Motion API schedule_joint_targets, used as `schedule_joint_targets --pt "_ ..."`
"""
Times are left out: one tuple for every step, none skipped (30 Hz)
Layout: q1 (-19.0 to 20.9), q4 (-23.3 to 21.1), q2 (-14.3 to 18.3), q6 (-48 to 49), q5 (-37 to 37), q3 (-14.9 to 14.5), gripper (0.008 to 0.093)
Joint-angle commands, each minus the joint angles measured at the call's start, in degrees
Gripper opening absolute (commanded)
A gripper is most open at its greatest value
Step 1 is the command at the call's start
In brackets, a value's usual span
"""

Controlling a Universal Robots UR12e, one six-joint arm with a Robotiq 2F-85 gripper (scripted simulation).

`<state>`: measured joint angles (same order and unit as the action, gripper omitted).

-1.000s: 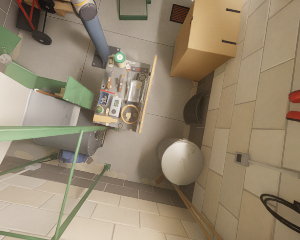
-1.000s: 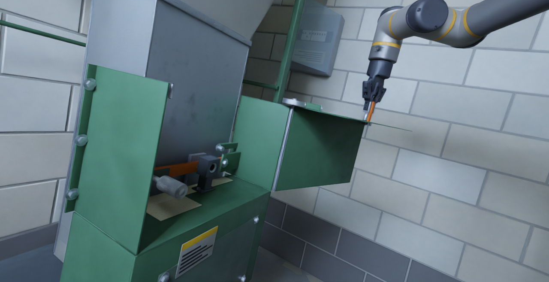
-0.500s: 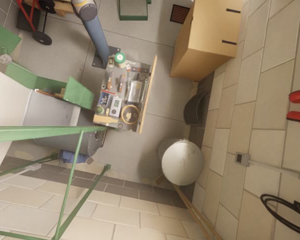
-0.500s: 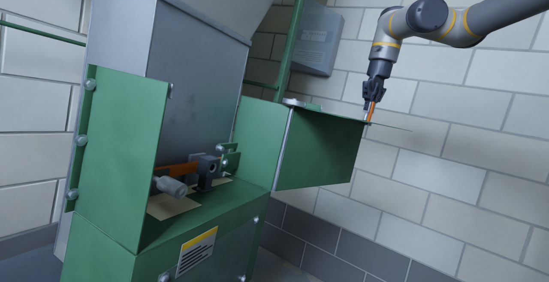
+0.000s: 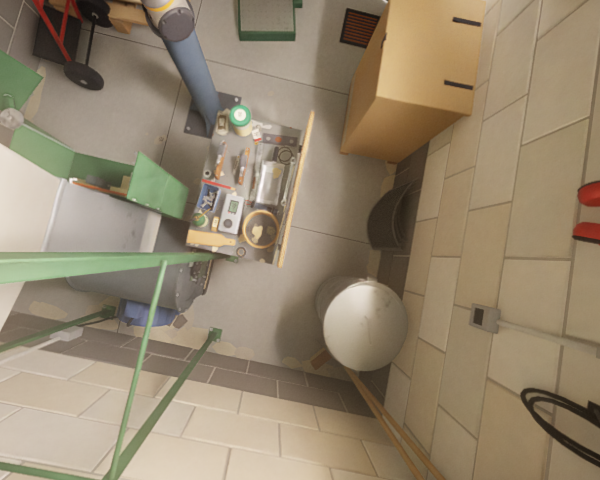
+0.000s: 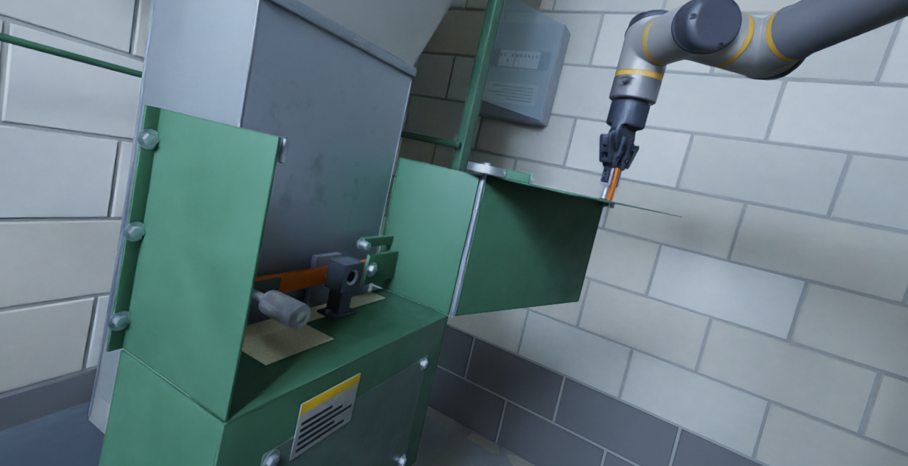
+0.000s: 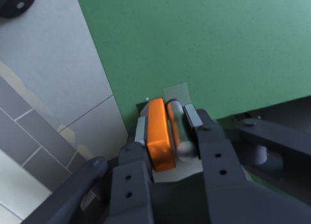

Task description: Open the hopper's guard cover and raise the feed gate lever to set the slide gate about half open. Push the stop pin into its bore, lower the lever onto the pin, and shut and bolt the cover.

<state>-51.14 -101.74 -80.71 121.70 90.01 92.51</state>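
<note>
The green guard cover (image 6: 527,244) stands swung out to the right of the hopper (image 6: 279,114), leaving the recess open, where the orange feed gate lever (image 6: 289,276), a dark pin block (image 6: 343,282) and the knurled stop pin (image 6: 279,308) sit. The cover's orange handle tab with its steel bolt (image 7: 166,135) is clamped between the fingers of my gripper (image 7: 168,132) at the cover's far edge (image 6: 611,190). The gripper is closed on that handle. The arm reaches in from the upper right.
The cardboard box (image 5: 419,72) stands past a cluttered tool tray (image 5: 249,191) on the floor. A white drum (image 5: 365,323) and a dark bin (image 5: 393,217) sit by the tiled wall. Green frame struts (image 5: 135,320) cross below the hopper.
</note>
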Motion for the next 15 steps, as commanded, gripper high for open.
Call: schedule_joint_targets --pt "0.0 -0.1 0.0 0.0 0.0 -0.1 0.0325" --pt "0.0 -0.1 0.0 0.0 0.0 -0.1 0.0345" --pt "0.0 -0.1 0.0 0.0 0.0 -0.1 0.0365" --pt "0.0 -0.1 0.0 0.0 0.0 -0.1 0.0385" --pt "0.0 -0.1 0.0 0.0 0.0 -0.1 0.0405" --pt "0.0 -0.1 0.0 0.0 0.0 -0.1 0.0425" --pt "0.0 -0.1 0.0 0.0 0.0 -0.1 0.0445" --pt "0.0 -0.1 0.0 0.0 0.0 -0.1 0.0465" --pt "0.0 -0.1 0.0 0.0 0.0 -0.1 0.0485" --pt "0.0 -0.1 0.0 0.0 0.0 -0.1 0.0505" --pt "0.0 -0.1 0.0 0.0 0.0 -0.1 0.0525" --pt "0.0 -0.1 0.0 0.0 0.0 -0.1 0.0545" --pt "0.0 -0.1 0.0 0.0 0.0 -0.1 0.0565" --pt "0.0 -0.1 0.0 0.0 0.0 -0.1 0.0585" --pt "0.0 -0.1 0.0 0.0 0.0 -0.1 0.0605"
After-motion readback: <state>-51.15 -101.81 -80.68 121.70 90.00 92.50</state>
